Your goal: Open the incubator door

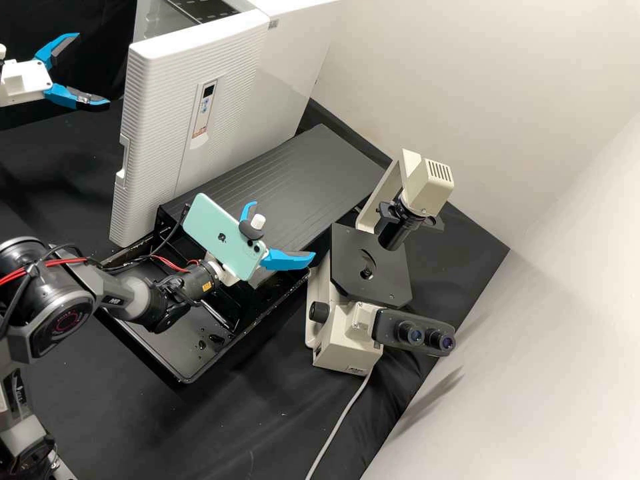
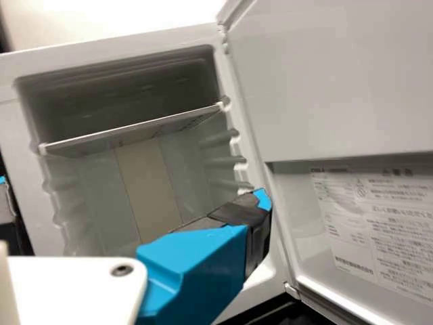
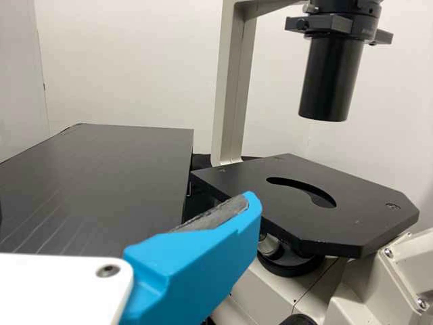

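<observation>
The incubator door (image 1: 193, 113), white and ribbed with a small display, stands swung open in the high view. My left gripper (image 1: 90, 70) is open at the upper left, apart from the door's handle edge, with nothing between its fingers. In the left wrist view the incubator door (image 2: 345, 81) shows its inner side and label, beside the open chamber (image 2: 149, 183) with one shelf; my left gripper (image 2: 134, 189) is in front. My right gripper (image 1: 283, 230), also open and empty, is over the black box, away from the door. The right wrist view shows my right gripper (image 3: 135, 203).
A cream microscope (image 1: 427, 183) with a black stage (image 3: 304, 203) stands right of the black box (image 1: 293, 167). A black tray (image 1: 180, 360) lies below the right arm. A mint phone (image 1: 223, 233) is mounted on that arm, and a grey cable (image 1: 340, 427) runs along the bench.
</observation>
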### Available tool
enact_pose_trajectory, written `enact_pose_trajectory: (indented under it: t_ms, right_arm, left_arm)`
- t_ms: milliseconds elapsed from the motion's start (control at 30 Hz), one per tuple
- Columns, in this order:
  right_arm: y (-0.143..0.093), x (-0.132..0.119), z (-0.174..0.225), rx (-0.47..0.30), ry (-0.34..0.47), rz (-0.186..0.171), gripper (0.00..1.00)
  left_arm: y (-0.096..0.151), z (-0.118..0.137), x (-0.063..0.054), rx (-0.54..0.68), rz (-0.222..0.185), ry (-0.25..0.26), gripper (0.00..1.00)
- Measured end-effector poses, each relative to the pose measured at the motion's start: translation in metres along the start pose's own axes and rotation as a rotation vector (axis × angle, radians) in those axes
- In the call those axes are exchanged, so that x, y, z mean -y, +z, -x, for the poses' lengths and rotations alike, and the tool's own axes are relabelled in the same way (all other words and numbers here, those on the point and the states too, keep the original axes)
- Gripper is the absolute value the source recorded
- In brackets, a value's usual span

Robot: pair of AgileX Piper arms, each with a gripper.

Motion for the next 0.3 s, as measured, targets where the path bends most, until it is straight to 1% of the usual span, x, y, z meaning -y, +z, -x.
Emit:
enact_pose_trajectory:
  t_ms: [100,233,300]
  right_arm:
    - [0.0,0.0,0.0,0.0,0.0,0.0,1.0]
    - [0.0,0.0,0.0,0.0,0.0,0.0,1.0]
    - [0.0,0.0,0.0,0.0,0.0,0.0,1.0]
  left_arm:
    - [-0.0002,0.0001,0.0005,-0.062,0.042,0.015,1.0]
    - [-0.0011,0.0025,0.0027,-0.147,0.061,0.024,1.0]
    - [-0.0007,0.0049,0.0052,-0.187,0.066,0.021,1.0]
